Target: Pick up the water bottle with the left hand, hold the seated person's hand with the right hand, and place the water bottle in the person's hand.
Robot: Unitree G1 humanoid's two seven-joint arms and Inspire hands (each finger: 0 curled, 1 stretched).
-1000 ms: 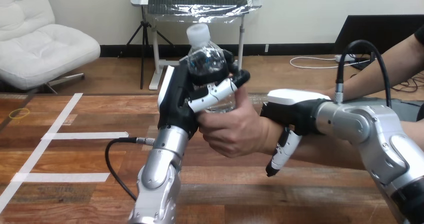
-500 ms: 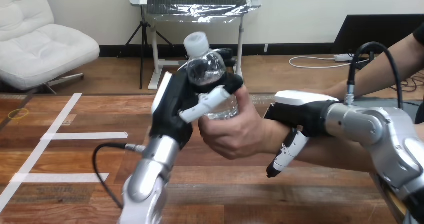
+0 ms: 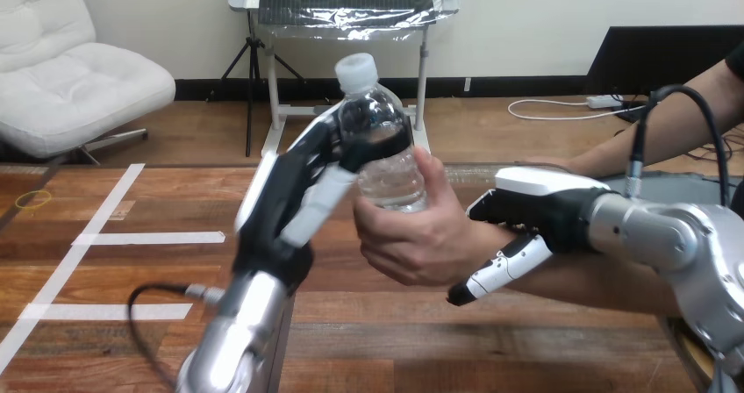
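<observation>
The water bottle [image 3: 383, 152] stands upright above the worktop [image 3: 491, 349], its lower half gripped in the person's hand [image 3: 412, 235]. At the bottle's 9 o'clock the left hand [image 3: 289, 191] is letting go of it - dark fingers open beside its upper body. At 3 o'clock of the person's hand, the right hand [image 3: 535, 207] is opening over the person's wrist [image 3: 478, 239] - one finger draped toward 8 o'clock.

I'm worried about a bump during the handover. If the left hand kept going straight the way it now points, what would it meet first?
The water bottle: the left hand points up and right at it and seems to touch it. The person's hand grips the bottle just below.
</observation>
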